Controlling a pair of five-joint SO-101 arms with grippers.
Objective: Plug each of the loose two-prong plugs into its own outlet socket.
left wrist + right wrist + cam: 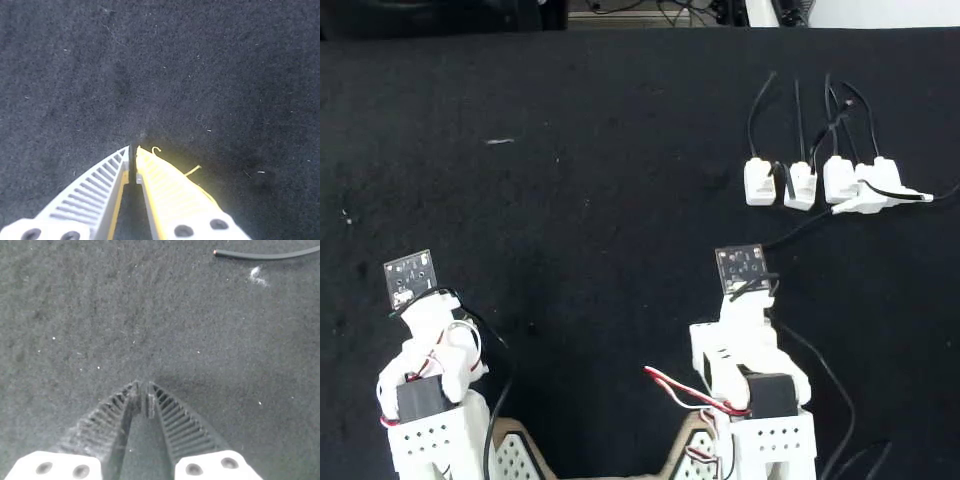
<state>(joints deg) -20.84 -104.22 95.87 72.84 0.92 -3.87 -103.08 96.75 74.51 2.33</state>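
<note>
Both pairs of jaws pressed together, nothing held.
Left gripper [134, 150] and right gripper [143, 386] over black cloth [200, 75]; a cable [265, 256] end at upper right of the right wrist frame. High view, upper right: row of white sockets [801, 184], plug [857, 204] at its right end.

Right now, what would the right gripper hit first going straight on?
Probably just the black table cover ahead of the right gripper; the black cable lies farther off, aside from that line.
</note>
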